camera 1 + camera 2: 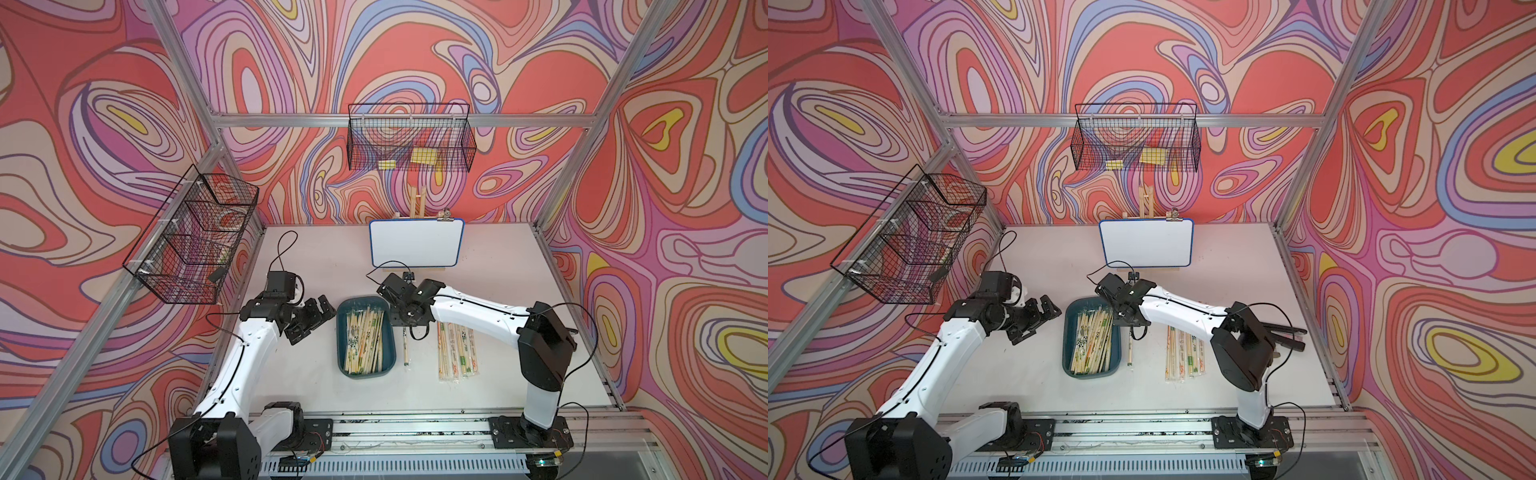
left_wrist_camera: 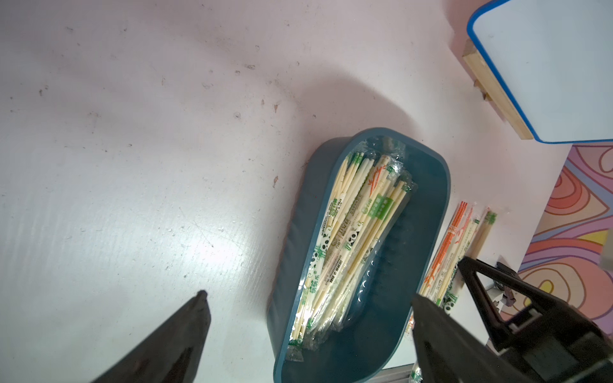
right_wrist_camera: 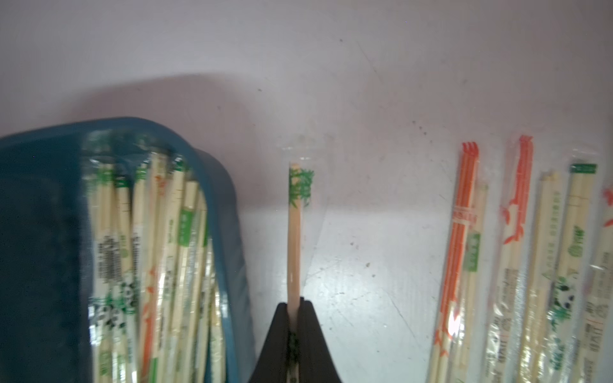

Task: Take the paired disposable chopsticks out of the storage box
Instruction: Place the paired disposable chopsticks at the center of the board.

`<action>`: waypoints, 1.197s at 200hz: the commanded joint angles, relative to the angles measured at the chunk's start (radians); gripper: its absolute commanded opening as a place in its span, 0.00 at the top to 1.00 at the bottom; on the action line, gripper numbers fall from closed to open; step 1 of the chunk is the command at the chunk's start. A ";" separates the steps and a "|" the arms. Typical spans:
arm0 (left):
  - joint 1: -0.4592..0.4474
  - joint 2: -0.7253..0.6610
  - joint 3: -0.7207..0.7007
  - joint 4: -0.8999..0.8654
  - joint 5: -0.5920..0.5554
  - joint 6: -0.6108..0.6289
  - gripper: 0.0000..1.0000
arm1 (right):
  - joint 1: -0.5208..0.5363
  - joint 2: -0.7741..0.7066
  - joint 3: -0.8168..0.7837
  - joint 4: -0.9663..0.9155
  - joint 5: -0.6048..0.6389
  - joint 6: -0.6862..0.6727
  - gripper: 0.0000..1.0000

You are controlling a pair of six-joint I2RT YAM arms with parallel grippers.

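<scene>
Chopsticks [image 1: 365, 336] fill the box [image 1: 365, 372] in a loose, criss-crossed heap, each pair sealed in a clear sleeve with green, black or orange print. Several pairs are outside it, one of them held. My right gripper [image 3: 294, 300] is clamped on one end, jaws nearly together, and the pair points straight away from my fingers. It sits between the box and the row [image 1: 457, 351] of pairs lying on the table [image 1: 291, 257]. Whether its far end touches the table I cannot tell. My left gripper [image 2: 308, 296] hangs at the box's other side, jaws wide apart, holding nothing.

I judge these pairs very light and stiff along their length, so an end grip like this should carry one level without droop. The sleeve is the trouble. It is glossy film, likely slippery, and may slide over the bamboo or crumple if I pinch only the empty tail of plastic. I would close on wood, a little in from the end, across the narrow width. In the heap the sleeves overlap and lean on one another, so a pinch could lift a neighbour too; the topmost, most tilted pair looks safest. A hard squeeze is needless, since thin bamboo could split.
</scene>
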 commanded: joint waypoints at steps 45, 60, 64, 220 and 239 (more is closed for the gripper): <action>-0.107 -0.009 -0.028 0.040 -0.035 -0.069 0.00 | -0.081 -0.018 -0.097 -0.044 0.135 -0.068 0.99; -0.113 -0.001 -0.029 0.047 -0.043 -0.077 0.00 | -0.091 -0.012 -0.116 -0.029 0.130 -0.076 1.00; -0.114 0.000 -0.030 0.049 -0.046 -0.079 0.00 | -0.094 -0.009 -0.120 -0.024 0.129 -0.075 1.00; -0.122 0.023 -0.026 0.059 -0.077 -0.095 0.00 | -0.097 0.037 -0.248 0.105 0.047 -0.032 0.98; -0.122 0.023 -0.026 0.052 -0.083 -0.092 0.00 | -0.097 0.042 -0.253 0.109 0.047 -0.032 0.96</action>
